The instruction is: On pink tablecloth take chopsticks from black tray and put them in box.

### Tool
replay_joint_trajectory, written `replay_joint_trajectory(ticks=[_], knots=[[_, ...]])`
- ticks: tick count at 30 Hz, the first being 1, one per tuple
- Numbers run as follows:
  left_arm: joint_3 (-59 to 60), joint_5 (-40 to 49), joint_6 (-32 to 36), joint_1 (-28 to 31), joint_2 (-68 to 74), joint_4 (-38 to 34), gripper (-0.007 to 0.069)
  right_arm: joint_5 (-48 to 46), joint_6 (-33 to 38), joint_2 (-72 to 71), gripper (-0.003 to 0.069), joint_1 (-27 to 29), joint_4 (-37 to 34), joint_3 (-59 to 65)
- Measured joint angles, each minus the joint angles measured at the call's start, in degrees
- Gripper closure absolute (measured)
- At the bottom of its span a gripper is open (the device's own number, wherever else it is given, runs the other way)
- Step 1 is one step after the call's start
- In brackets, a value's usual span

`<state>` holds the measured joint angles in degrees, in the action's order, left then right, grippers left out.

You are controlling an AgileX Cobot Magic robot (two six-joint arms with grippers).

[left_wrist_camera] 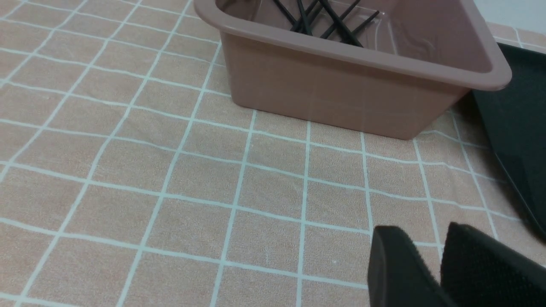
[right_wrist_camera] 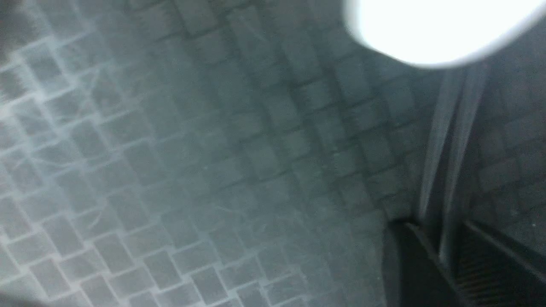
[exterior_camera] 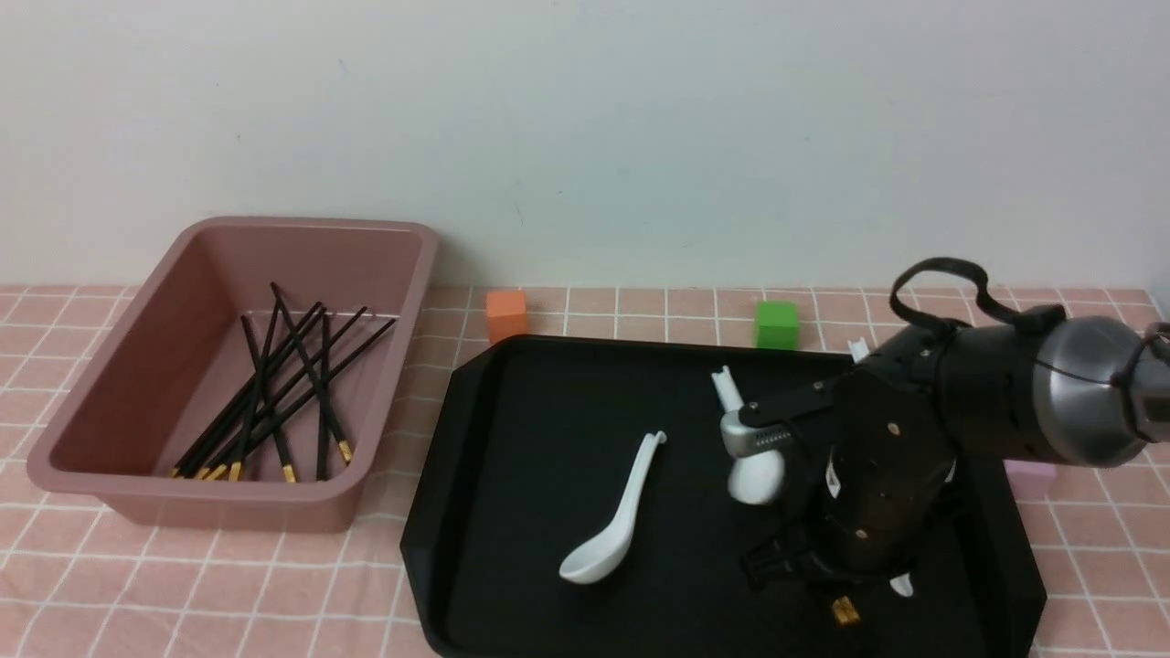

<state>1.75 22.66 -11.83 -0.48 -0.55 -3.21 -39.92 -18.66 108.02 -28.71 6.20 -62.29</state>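
Observation:
A black tray (exterior_camera: 512, 475) lies on the pink tablecloth (exterior_camera: 183, 585), to the right of the pink box (exterior_camera: 228, 507). Several black chopsticks (exterior_camera: 274, 393) with gold bands lie crossed inside the box. My right gripper (exterior_camera: 827, 594) points down at the tray's front right. In the right wrist view my right gripper (right_wrist_camera: 435, 230) is closed around a pair of thin chopsticks (right_wrist_camera: 443, 149) low over the tray floor (right_wrist_camera: 213, 170). A gold tip (exterior_camera: 845, 610) shows just below it. My left gripper (left_wrist_camera: 420, 232) is partly open and empty over the cloth (left_wrist_camera: 170, 170), in front of the box (left_wrist_camera: 341, 98).
A white spoon (exterior_camera: 608, 530) lies mid-tray and another (exterior_camera: 749, 457) lies beside my right wrist; it shows as a bright blur in the right wrist view (right_wrist_camera: 426, 30). An orange cube (exterior_camera: 506, 315) and a green cube (exterior_camera: 777, 324) stand behind the tray. A pink cube (exterior_camera: 1028, 475) sits at its right.

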Motion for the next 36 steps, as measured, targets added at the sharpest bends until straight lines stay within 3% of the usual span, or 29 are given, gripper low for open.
replay_joint_trajectory(ticks=[5, 12, 16, 20, 23, 28, 36], knots=[[0.0, 0.0, 0.0, 0.0, 0.0, 0.0, 0.0438, -0.29, 1.43, -0.99, 0.0518, 0.0, -0.24, 0.12], [0.0, 0.0, 0.0, 0.0, 0.0, 0.0, 0.0438, -8.22, 1.22, -8.17, 0.0518, 0.0, -0.35, 1.32], [0.0, 0.0, 0.0, 0.0, 0.0, 0.0, 0.0438, -13.6, -0.21, -16.37, 0.0518, -0.73, -1.48, -2.51], [0.0, 0.0, 0.0, 0.0, 0.0, 0.0, 0.0438, -13.29, 0.05, -18.36, 0.0518, -3.8, -3.97, -8.21], [0.0, 0.0, 0.0, 0.0, 0.0, 0.0, 0.0438, -8.01, 3.44, -16.01, 0.0518, -9.83, -7.91, -17.48], [0.0, 0.0, 0.0, 0.0, 0.0, 0.0, 0.0438, -3.77, 8.5, -3.65, 0.0518, -15.34, -14.37, -36.04], [0.0, 0.0, 0.0, 0.0, 0.0, 0.0, 0.0438, -7.52, 14.73, 22.72, 0.0518, -18.03, -17.42, -69.08]])
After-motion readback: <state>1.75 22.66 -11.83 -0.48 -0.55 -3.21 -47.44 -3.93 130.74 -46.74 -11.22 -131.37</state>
